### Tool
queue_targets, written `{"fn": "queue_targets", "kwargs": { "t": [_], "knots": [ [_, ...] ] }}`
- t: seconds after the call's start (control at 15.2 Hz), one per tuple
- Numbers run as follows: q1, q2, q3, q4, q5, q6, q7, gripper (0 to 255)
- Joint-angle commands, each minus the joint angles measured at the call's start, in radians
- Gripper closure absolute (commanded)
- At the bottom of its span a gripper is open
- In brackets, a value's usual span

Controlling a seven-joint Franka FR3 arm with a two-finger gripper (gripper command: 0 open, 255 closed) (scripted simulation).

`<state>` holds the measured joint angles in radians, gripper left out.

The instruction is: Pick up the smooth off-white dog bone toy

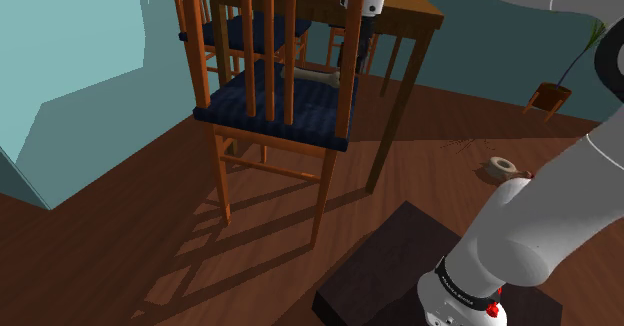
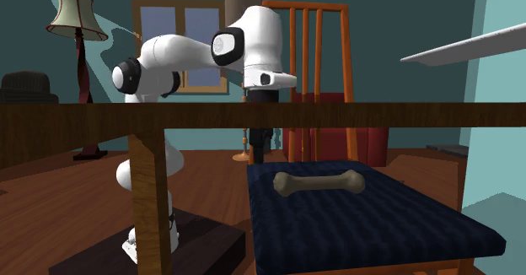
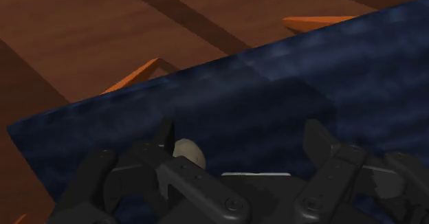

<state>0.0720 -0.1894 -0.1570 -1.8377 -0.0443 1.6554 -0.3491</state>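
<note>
the wooden table (image 1: 400,14) overhangs close by the arm, so i'd worry about a knock on lifting. the chair (image 1: 270,104) carries the pale bone toy (image 2: 319,182) flat on its blue seat, toward the edge on the table's side. the gripper (image 3: 240,137) hangs low over the cushion, fingers apart, the bone's knob beside one finger; closing here would likely nip that knob or miss.

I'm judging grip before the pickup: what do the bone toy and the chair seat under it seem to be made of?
Bone toy: smooth, matte, beige-grey, no texture drawn; possibly rubber or plastic, can't tell. Chair seat: dark blue with faint woven stripes, looks like padded fabric. Chair frame: orange-brown, wood-like.
</note>
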Motion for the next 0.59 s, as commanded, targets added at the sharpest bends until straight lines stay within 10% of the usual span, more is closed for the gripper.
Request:
{"fn": "queue_targets", "kwargs": {
  "t": [0.0, 0.53],
  "knots": [
    [0.006, 0.099, -0.012, 0.107, 0.017, -0.020, -0.079, 0],
    [-0.017, 0.522, -0.008, 0.666, 0.094, -0.205, -0.344, 0]
  ]
}}
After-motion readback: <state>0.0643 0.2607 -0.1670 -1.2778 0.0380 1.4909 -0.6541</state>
